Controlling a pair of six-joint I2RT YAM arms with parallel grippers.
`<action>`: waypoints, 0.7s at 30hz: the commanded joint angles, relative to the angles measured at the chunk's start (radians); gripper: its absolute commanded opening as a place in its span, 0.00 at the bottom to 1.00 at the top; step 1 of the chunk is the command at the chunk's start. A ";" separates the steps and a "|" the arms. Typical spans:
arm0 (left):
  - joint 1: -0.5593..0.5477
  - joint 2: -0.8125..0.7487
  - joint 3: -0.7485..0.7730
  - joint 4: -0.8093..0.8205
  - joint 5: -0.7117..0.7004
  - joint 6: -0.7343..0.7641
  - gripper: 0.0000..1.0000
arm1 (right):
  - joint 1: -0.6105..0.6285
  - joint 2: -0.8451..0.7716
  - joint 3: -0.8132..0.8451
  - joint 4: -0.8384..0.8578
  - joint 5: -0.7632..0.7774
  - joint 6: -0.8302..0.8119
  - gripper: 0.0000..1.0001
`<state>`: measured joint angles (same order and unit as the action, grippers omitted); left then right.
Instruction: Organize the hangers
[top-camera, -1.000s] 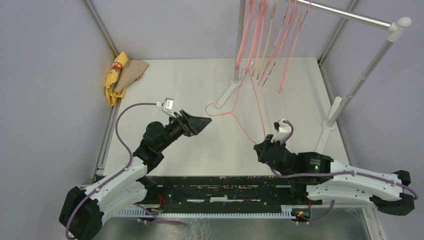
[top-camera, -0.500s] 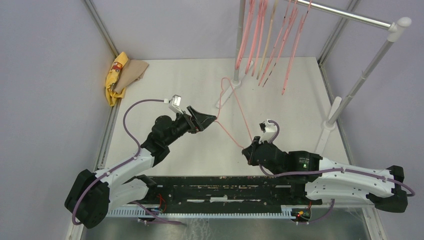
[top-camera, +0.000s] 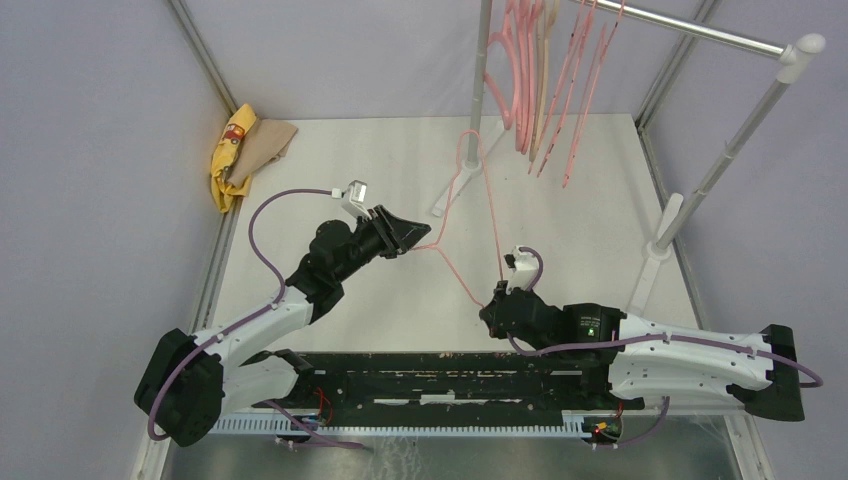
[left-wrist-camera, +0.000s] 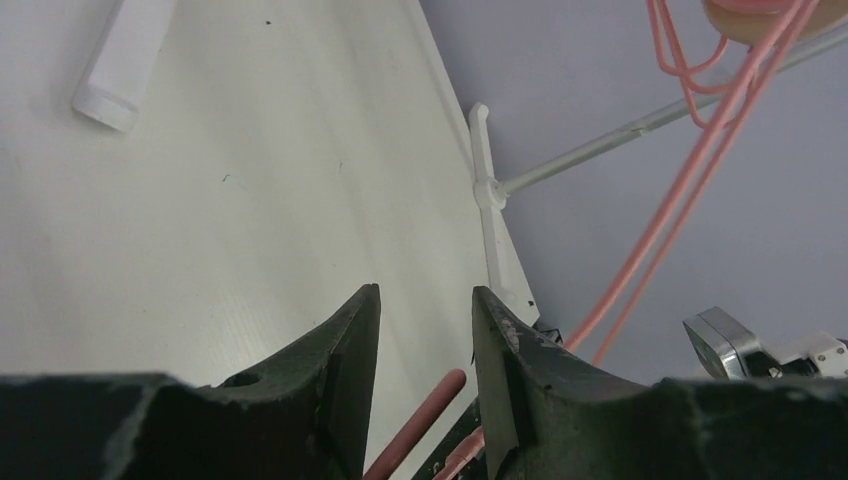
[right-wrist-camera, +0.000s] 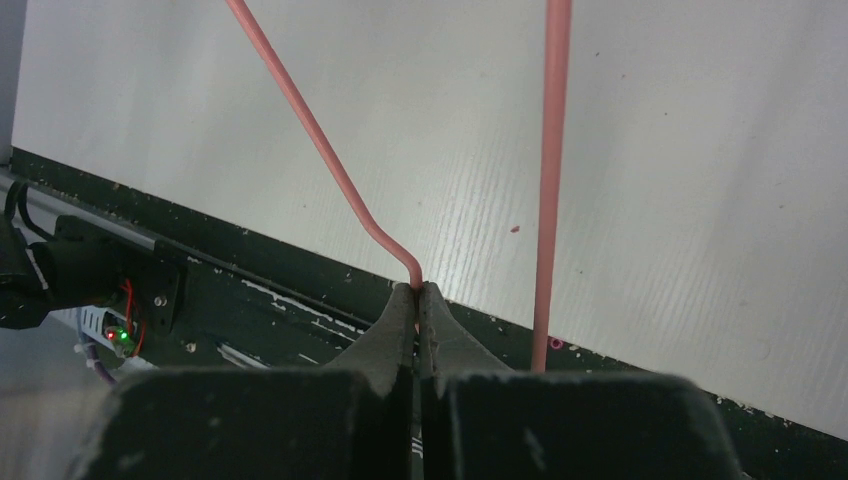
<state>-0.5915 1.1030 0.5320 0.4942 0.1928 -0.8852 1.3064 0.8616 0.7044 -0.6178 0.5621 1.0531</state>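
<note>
A thin pink wire hanger stands tilted above the table, its hook pointing left. My right gripper is shut on its wire, pinched at a bend right at the fingertips. My left gripper is at the hanger's hook. Its jaws stand partly apart, and a length of pink wire runs between them with a gap on both sides. Several more pink hangers and a beige one hang from the rail.
The white-and-silver rack has one foot mid-table and a second post and foot at the right edge. Yellow and tan cloths lie in the back left corner. A black strip runs along the near edge.
The right arm has pulled the hanger left and lowered it a little. The left gripper has moved right to the hanger's hook and its jaws have narrowed. The hung hangers have swung.
</note>
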 joint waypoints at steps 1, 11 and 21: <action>-0.005 -0.047 0.002 -0.044 -0.089 0.028 0.03 | -0.001 0.019 0.018 0.042 0.044 0.003 0.01; -0.005 -0.060 0.115 -0.465 -0.318 0.071 0.03 | 0.001 0.164 0.195 -0.124 0.093 -0.084 0.42; -0.005 0.051 0.322 -0.754 -0.398 0.074 0.03 | 0.119 0.390 0.367 -0.146 0.236 -0.160 0.77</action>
<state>-0.5961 1.1217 0.6998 -0.1379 -0.1528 -0.8558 1.3701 1.1511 0.9600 -0.7429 0.6815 0.9352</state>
